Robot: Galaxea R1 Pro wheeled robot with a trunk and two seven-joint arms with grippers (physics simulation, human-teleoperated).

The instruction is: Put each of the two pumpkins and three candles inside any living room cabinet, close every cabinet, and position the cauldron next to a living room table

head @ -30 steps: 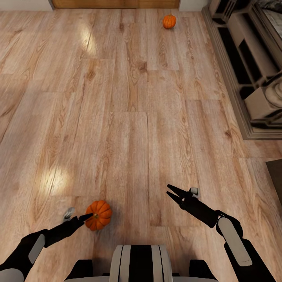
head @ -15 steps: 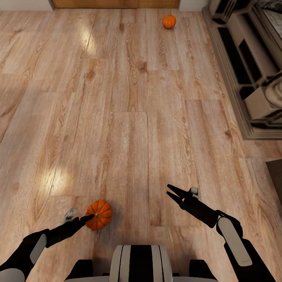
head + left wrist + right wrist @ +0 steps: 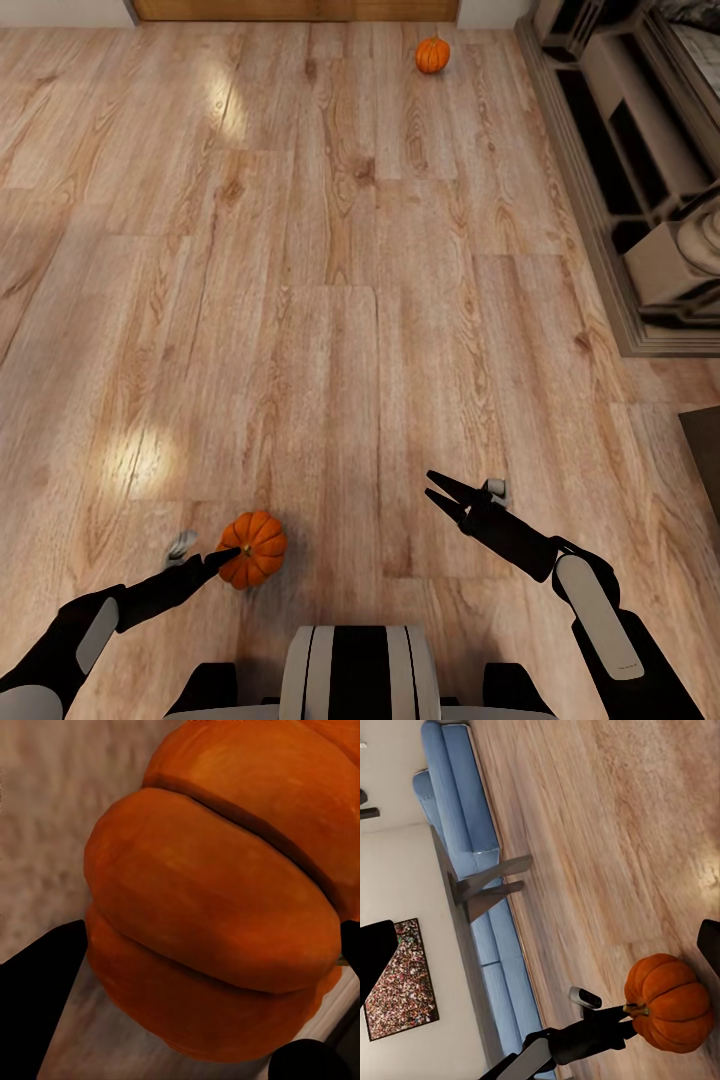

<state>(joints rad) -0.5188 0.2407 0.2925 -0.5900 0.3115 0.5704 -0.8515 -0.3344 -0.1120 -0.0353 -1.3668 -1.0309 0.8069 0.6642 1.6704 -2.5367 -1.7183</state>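
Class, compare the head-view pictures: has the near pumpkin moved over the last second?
Yes, barely: the near pumpkin, at the left tool, has edged slightly up the picture against the floorboard seams; the far pumpkin stayed put.

The left arm reaches low from seven o'clock, its gripper (image 3: 222,553) pointing toward two o'clock, one dark fingertip (image 3: 37,982) on each side of what it reaches. Whether it has closed is not clear. The right arm comes in from five o'clock, its gripper (image 3: 433,490) pointing toward ten o'clock, jaws parted.
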